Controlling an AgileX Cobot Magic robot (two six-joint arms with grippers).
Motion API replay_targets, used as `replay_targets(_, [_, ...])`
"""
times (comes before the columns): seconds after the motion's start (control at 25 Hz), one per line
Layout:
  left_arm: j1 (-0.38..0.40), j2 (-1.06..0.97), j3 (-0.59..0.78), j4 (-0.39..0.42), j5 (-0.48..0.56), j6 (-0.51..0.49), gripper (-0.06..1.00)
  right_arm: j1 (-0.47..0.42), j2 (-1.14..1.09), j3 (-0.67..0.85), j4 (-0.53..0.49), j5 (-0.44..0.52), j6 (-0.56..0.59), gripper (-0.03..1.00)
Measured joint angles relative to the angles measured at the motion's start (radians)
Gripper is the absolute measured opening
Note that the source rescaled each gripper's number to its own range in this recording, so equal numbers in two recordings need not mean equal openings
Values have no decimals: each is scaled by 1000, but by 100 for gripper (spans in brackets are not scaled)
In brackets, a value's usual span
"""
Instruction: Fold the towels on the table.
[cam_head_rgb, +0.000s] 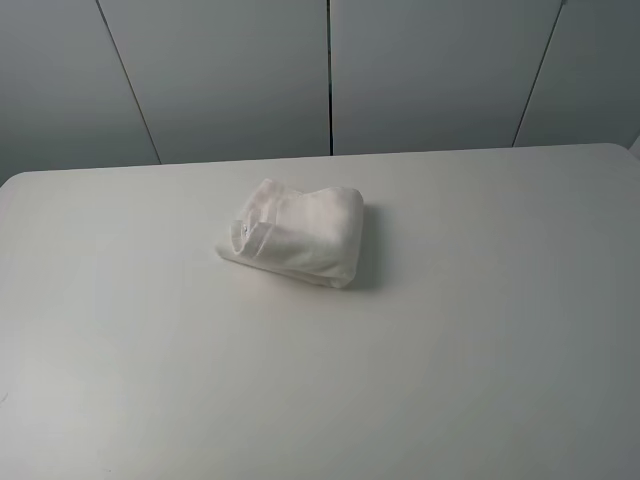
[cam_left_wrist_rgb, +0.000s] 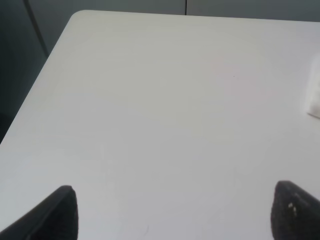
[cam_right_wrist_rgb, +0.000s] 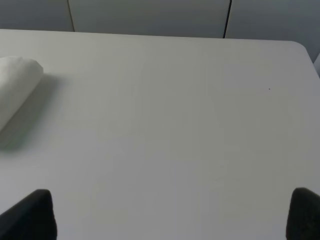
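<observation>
wall (cam_head_rgb: 330, 75) of grey panels stood behind at 12 o'clock | table (cam_head_rgb: 480, 360) lay white, nothing blocking | towel (cam_head_rgb: 295, 235) sat folded into a plump bundle just past centre toward 11 o'clock | left gripper (cam_left_wrist_rgb: 172, 212) spread wide, holding nothing | right gripper (cam_right_wrist_rgb: 172, 215) spread wide, holding nothing

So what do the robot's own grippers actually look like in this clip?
Little shows. In each wrist view only two tips of the jaws appear: dark, matte black, with rounded ends. The left gripper has a few pale specks on one tip; the right gripper is plain. No cables, markings or arm links show, and the high view shows neither arm.
</observation>
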Motion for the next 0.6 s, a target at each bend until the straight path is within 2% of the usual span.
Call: replay_targets(0.6, [0, 0, 0, 0, 0, 0, 100, 0, 0, 0, 0, 0, -6, 100])
